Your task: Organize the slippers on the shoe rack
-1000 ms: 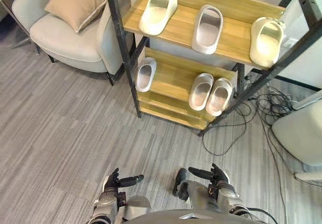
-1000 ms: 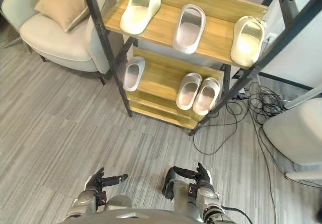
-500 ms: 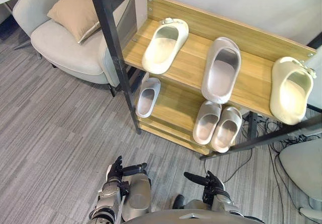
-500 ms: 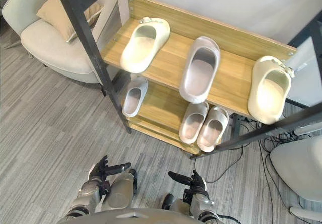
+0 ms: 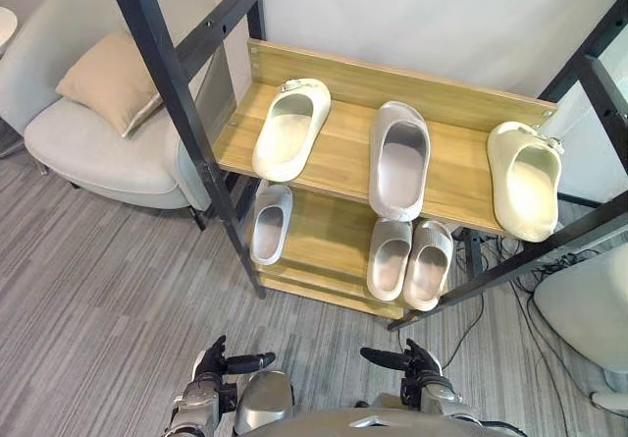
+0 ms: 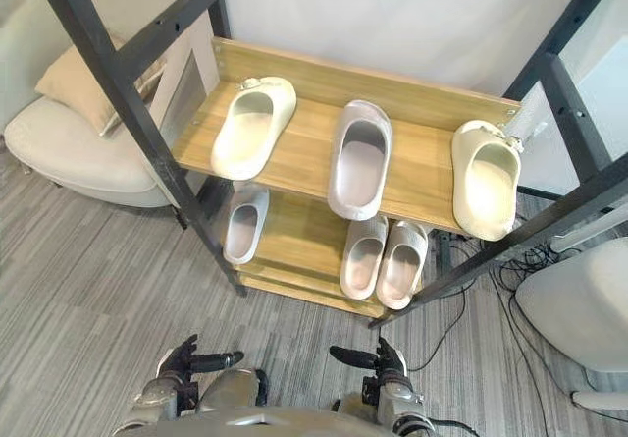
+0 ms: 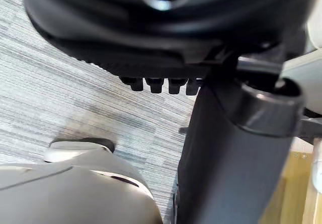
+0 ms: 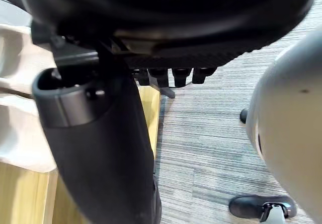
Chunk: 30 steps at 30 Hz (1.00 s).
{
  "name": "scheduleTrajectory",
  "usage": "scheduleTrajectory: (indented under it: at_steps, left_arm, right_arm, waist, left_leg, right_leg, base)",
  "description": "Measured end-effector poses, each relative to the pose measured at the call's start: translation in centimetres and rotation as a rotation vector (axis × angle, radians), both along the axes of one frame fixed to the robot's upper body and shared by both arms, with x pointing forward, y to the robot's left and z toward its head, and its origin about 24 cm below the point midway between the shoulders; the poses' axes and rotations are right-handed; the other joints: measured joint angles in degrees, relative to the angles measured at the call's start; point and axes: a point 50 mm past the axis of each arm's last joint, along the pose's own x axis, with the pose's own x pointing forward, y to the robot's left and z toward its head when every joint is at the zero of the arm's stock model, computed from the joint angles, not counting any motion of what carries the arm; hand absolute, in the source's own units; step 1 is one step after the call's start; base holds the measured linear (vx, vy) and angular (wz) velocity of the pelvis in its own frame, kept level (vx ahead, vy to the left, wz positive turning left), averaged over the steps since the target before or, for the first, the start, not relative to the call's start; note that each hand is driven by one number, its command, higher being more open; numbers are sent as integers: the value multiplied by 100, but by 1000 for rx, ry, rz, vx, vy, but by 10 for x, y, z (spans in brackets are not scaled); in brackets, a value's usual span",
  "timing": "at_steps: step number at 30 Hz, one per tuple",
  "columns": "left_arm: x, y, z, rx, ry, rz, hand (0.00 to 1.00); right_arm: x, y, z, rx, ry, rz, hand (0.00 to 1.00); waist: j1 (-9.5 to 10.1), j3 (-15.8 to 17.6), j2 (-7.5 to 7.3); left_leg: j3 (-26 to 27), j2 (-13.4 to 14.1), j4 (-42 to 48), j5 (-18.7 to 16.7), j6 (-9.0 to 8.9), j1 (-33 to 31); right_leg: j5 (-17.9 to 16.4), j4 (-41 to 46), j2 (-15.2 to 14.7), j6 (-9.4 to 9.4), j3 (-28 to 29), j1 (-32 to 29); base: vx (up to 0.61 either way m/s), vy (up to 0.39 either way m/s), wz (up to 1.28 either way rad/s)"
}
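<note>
A wooden shoe rack [image 5: 461, 113] with a black frame stands in front of me. Its upper shelf carries a cream slipper [image 5: 290, 131] on the left, a grey slipper [image 5: 398, 160] in the middle and a second cream slipper [image 5: 524, 180] on the right. On the lower shelf a small grey slipper [image 5: 268, 224] lies at the left, and a grey pair [image 5: 390, 258] [image 5: 427, 265] lies side by side at the right. My left hand [image 5: 214, 365] and right hand [image 5: 417, 366] hang low near my body, both open and holding nothing, well short of the rack.
A pale armchair [image 5: 93, 152] with a tan cushion [image 5: 108, 79] stands left of the rack. The rack's black front post [image 5: 182, 103] slants across the left. Cables [image 5: 491, 295] lie on the floor to the right, beside a white rounded object [image 5: 589, 304].
The whole picture has shifted, so the camera moved and the rack now looks closer and more head-on. The slippers keep their places. Both hands stay low and empty.
</note>
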Motion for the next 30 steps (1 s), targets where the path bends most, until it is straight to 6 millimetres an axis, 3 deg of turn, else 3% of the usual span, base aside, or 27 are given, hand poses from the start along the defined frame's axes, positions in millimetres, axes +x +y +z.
scheduleTrajectory:
  at_steps: [2,5,18,21,22,28,29,30]
  left_arm:
    - [-8,-4,-3,-10,22,5,100]
    - [-14,-4,-5,-9,39,1,100]
    - [-19,-4,-6,-2,56,-23,100]
    - [-17,-6,-6,10,51,-66,100]
    - [-10,-9,-3,29,19,-101,100]
    - [-10,-8,-3,43,19,-106,100]
    - [-12,-6,-3,50,27,-105,100]
    - [-12,-4,-3,57,28,-99,100]
  right_arm:
    - [-4,-5,-1,-11,19,-2,100]
    - [-8,-9,-2,-29,33,15,100]
    - [-12,-5,-4,-35,48,127,100]
    - [1,19,-1,-52,18,394,100]
    - [54,114,41,86,-297,895,100]
    - [55,109,41,54,-280,927,100]
    - [61,115,50,32,-307,993,100]
    - [74,133,95,62,-515,1128,100]
  waist:
    - [-48,-46,133]
    - [-49,-85,173]
    - [-42,-163,121]
    - [24,-168,124]
    - [302,-161,145]
    - [318,-153,140]
    - [290,-158,123]
    - [237,-144,69]
  left_leg:
    - [-129,-30,-193,167,-11,16]
    - [-268,-75,-549,451,-33,103]
    - [-546,-268,-1369,1086,13,287]
    - [-708,-355,-1479,1199,34,282]
    - [-880,-409,-1570,1303,23,280]
    - [-881,-406,-1591,1298,16,289]
    - [-877,-365,-1592,1253,-36,289]
    - [-794,-310,-1646,1239,-59,321]
  right_leg:
    - [233,-420,78,-27,-132,189]
    - [469,-807,143,-82,-298,362]
    - [714,-1129,114,-137,-484,417]
    - [716,-1159,85,-135,-606,449]
    - [731,-1205,92,-158,-665,507]
    - [733,-1213,94,-153,-628,503]
    - [733,-1215,86,-152,-620,503]
    - [734,-1223,109,-155,-549,477]
  base:
    - [-59,-47,27]
    - [-75,-61,26]
    - [-61,-12,12]
    - [-38,4,35]
    - [-91,-1,41]
    - [-14,0,5]
    - [-2,-19,-10]
    - [6,-27,-57]
